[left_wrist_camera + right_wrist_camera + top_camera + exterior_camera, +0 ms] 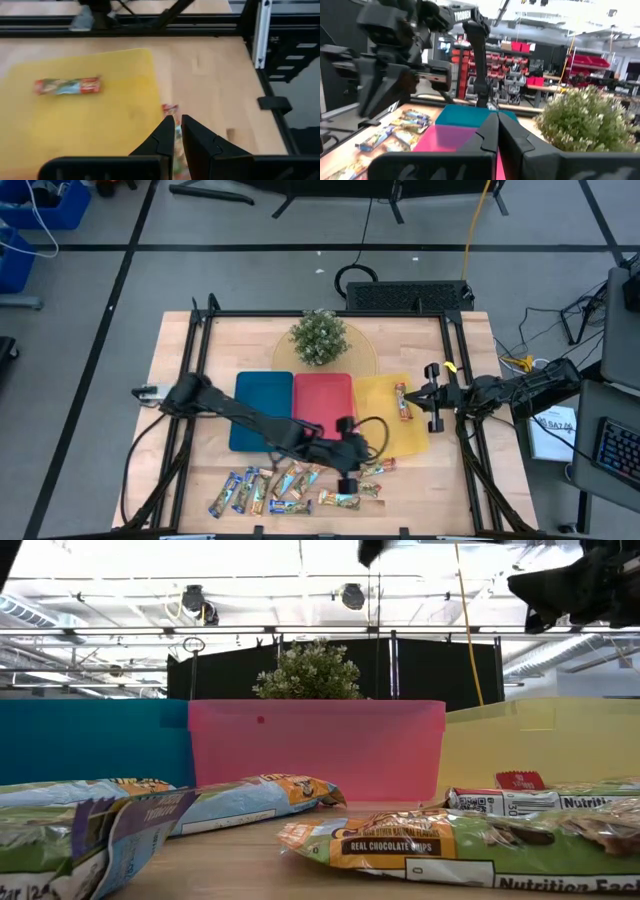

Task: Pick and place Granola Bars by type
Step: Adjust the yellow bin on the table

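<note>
Holding nothing between narrowly parted fingers, my left gripper [347, 476] hangs over the bare wood just beside the yellow tray's [380, 438] near corner. Three trays lie side by side across the middle of the table [170, 360]: a blue tray [255, 395] and a red tray [322, 395], both holding nothing I can see, and the yellow one, which holds a single red-and-green bar [402, 402] lying near its right edge. One bar in the trays, then, and none in my grasp. The remaining granola bars [270, 490] are scattered on the wood in front of the trays, close to the table's near edge; I count roughly a dozen there, blue-accented, orange-tan and red-green wrappers mixed together and some overlapping, so the exact number by type is unclear. A small potted plant [319, 337] stands on a round mat behind the red tray. My right gripper [436, 397] waits with its fingers pressed together and nothing between them, at the right edge of the yellow tray.
</note>
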`<control>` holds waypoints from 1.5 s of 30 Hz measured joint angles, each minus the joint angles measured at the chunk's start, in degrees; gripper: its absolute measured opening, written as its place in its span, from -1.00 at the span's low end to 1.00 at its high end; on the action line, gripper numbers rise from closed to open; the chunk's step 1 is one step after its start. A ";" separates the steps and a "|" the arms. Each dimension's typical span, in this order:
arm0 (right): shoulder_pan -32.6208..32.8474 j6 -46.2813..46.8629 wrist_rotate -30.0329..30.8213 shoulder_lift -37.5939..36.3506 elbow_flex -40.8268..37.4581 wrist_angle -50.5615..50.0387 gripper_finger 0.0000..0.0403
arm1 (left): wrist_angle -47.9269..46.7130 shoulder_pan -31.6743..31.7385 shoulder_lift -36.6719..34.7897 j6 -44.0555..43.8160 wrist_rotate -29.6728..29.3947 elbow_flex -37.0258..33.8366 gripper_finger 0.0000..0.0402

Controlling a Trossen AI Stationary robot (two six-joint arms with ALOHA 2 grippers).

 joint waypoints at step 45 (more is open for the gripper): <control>0.02 0.16 0.22 -0.02 -0.02 -2.84 -1.00 | -4.36 4.78 16.25 -8.44 2.21 7.85 -0.89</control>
